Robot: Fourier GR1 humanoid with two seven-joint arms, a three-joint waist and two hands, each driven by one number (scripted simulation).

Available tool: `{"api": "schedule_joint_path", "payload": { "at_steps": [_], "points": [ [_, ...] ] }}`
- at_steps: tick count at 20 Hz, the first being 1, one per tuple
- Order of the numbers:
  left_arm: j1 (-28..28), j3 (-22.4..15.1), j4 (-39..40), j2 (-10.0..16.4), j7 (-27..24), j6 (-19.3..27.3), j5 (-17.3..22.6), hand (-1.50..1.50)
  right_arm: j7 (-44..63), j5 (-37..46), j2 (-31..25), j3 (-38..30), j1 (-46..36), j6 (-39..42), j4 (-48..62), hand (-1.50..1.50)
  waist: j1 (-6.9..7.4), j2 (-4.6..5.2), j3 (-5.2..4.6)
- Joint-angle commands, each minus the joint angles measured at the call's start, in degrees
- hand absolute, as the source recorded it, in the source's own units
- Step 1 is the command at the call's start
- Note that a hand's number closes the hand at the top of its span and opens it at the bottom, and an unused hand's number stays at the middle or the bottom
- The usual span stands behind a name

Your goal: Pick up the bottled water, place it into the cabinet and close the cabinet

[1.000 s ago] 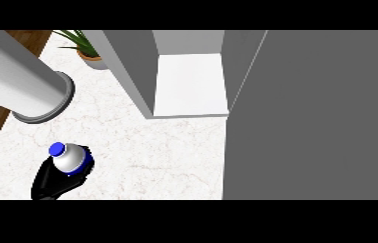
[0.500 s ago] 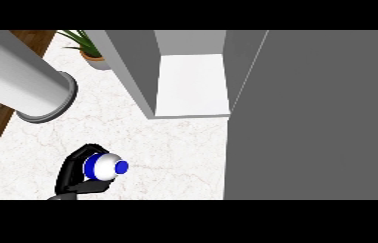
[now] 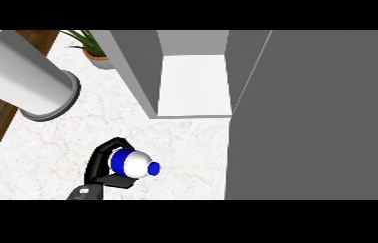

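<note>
The bottled water [image 3: 133,162], white with a blue band and a blue cap, lies tilted in my left hand [image 3: 103,168] with its cap pointing right. The black fingers curl round it from the left and from below, low at the view's left over the marble counter [image 3: 184,137]. Farther back stands the grey cabinet [image 3: 136,67], open, with its white inner floor [image 3: 196,84] bare. Its wide grey door [image 3: 303,117] is swung out and fills the right side. A thick grey cylinder [image 3: 33,79] crosses the upper left; no right hand shows.
A potted plant [image 3: 92,47] stands at the back left beside the cabinet's wall. A brown wooden strip [image 3: 6,118] runs along the counter's left edge. Bare marble lies between my hand and the cabinet's opening.
My left hand has carried the bottle to the right and a little farther from me, toward the cabinet. The bottle's cap has tipped from pointing up-left to pointing right.
</note>
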Motion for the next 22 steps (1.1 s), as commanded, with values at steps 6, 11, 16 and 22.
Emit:
{"api": "schedule_joint_path", "payload": {
  "at_steps": [6,11,16,22],
  "points": [
    [-2.3,-14.6,-6.1,-4.4,6.1,3.0,12.7,1.50,2.8,2.9,-1.3,2.7,1.6,-2.0,-6.4,-1.50,-0.25,-0.20,-0.41],
    [-5.1,-22.3,-16.1,-4.4,18.5,9.8,19.8,1.50,-0.1,-0.9,-2.7,-0.8,2.6,-1.4,-5.5,-1.50,-0.19,-0.22,-0.33],
    [-12.7,-29.7,-16.4,-4.5,25.2,18.9,24.9,1.50,-0.1,-3.7,-3.8,-3.8,0.8,-0.5,-5.5,-1.50,-0.77,0.32,-0.38],
    [-17.2,-37.4,-19.0,-4.5,31.3,30.0,32.2,1.50,-2.7,-7.2,-5.4,-8.0,3.2,0.7,-5.4,-1.50,-1.23,0.35,-0.36]
  ]
}}
